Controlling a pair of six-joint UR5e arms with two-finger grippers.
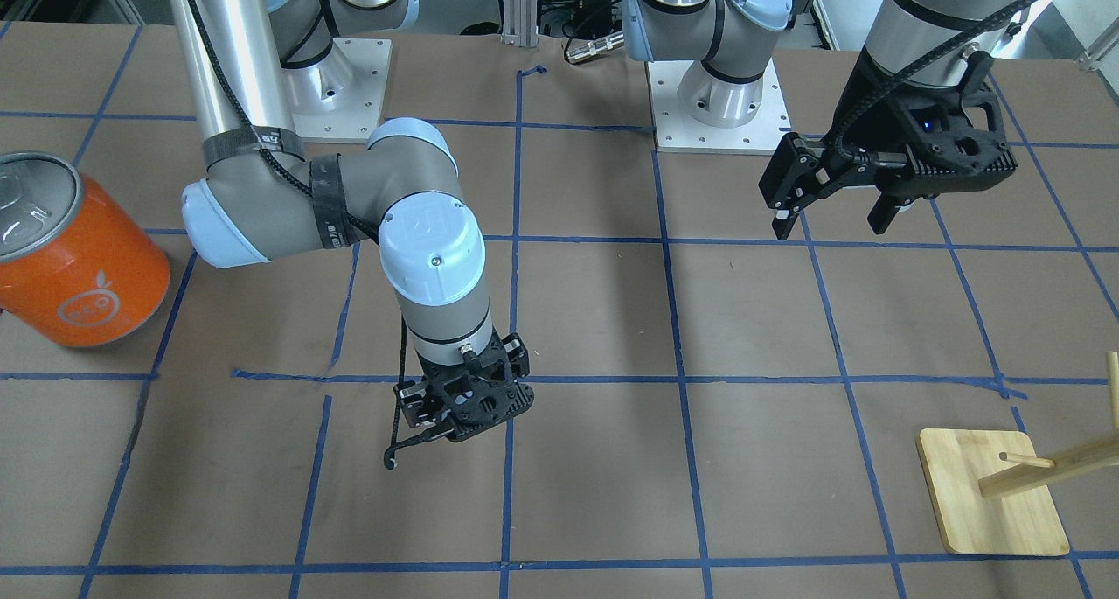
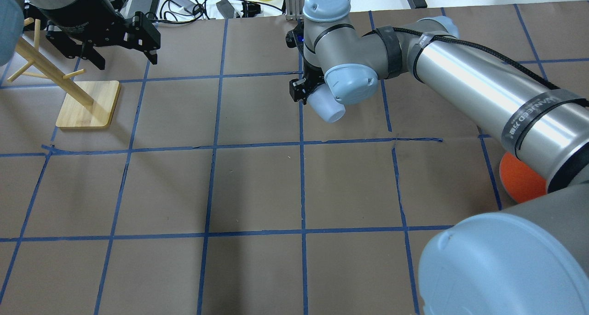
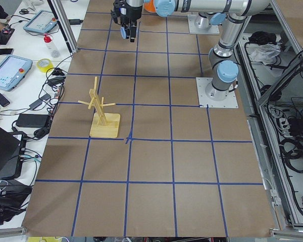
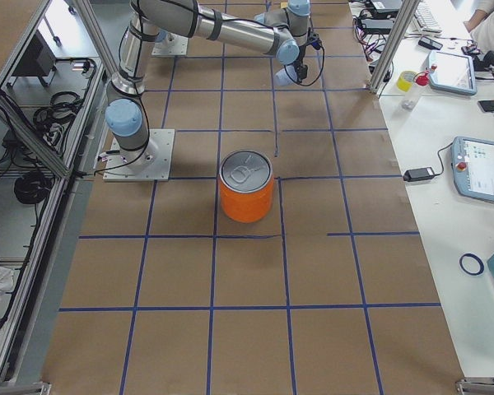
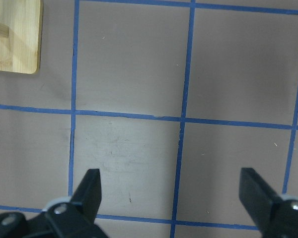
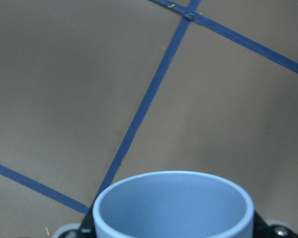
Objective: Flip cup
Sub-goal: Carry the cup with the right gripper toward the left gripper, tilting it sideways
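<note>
The cup [image 2: 326, 107] is a small pale blue-white tumbler, held tilted above the table near its middle back. My right gripper [image 1: 463, 411] is shut on the cup. In the right wrist view the cup's open rim [image 6: 173, 201] fills the bottom edge between the jaws. In the front view the wrist hides the cup. The cup also shows small in the exterior left view [image 3: 125, 32] and the exterior right view [image 4: 286, 75]. My left gripper [image 2: 126, 60] is open and empty, hovering near the wooden stand; the left wrist view shows its fingertips [image 5: 91, 188] wide apart over bare paper.
A large orange can [image 1: 79, 262] with a silver lid stands at the robot's right side of the table and also shows in the exterior right view [image 4: 247, 189]. A wooden peg stand [image 2: 87, 104] sits at the left back. Brown paper with blue tape lines covers the table.
</note>
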